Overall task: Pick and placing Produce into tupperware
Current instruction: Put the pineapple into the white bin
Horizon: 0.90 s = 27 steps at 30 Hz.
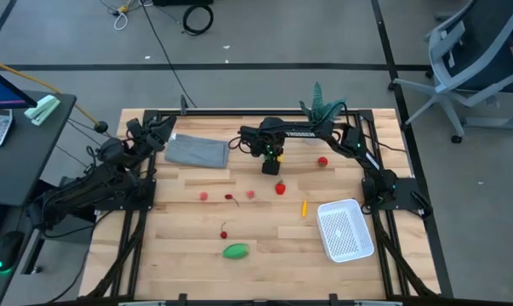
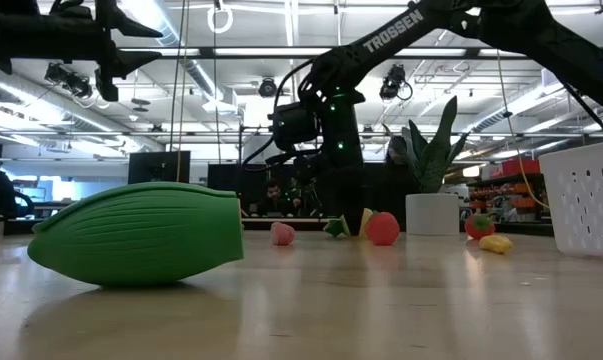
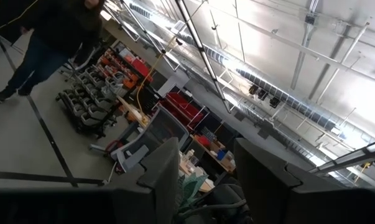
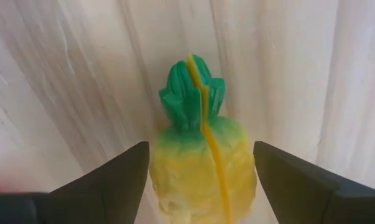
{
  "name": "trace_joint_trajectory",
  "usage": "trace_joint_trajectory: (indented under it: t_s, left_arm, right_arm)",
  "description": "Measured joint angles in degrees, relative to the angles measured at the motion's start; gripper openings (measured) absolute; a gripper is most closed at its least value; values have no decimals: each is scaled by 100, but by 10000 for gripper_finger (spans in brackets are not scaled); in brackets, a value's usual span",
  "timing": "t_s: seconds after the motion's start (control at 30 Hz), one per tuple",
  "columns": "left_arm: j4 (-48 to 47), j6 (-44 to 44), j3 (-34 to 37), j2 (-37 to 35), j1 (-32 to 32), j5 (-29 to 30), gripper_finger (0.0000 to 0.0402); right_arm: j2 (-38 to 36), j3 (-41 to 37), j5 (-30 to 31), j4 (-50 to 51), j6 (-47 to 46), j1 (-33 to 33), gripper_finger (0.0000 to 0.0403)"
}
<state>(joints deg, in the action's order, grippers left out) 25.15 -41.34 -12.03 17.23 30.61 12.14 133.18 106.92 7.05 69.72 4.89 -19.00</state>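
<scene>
Wood tabletop [image 1: 265, 238] with produce scattered around, so here's what matters right now. Right gripper [image 4: 199, 171] is down over the pineapple [image 4: 203, 149] near the table's far-middle, fingers spread wide with the fruit sitting right between them, not pinched yet as far as I can tell. Pineapple's long axis runs straight away from the wrist, green crown pointing forward, so the fingers flank its yellow sides, which looks like a decent squeeze line. Basket [image 1: 345, 230] sits well apart, at the near right corner. Left gripper [image 1: 158, 134] is parked off at the far left edge, fingers apart, so the right arm's clearly the closer one.
</scene>
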Motion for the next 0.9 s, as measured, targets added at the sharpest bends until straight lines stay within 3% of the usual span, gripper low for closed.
trace_joint_trajectory:
  t_s: [0.43, 0.7, 0.9]
  left_arm:
    - [-1, -2, 0, 1, 1, 0, 162]
    - [0, 0, 0, 0, 0, 0, 162]
    - [-32, 0, 0, 2, 2, 0, 162]
  right_arm:
    - [-4, -61, 0, 47, -106, -7, 215]
    - [-213, 139, 44, 623, -459, 7, 222]
    - [-1009, 137, 7, 1070, -1300, 64, 220]
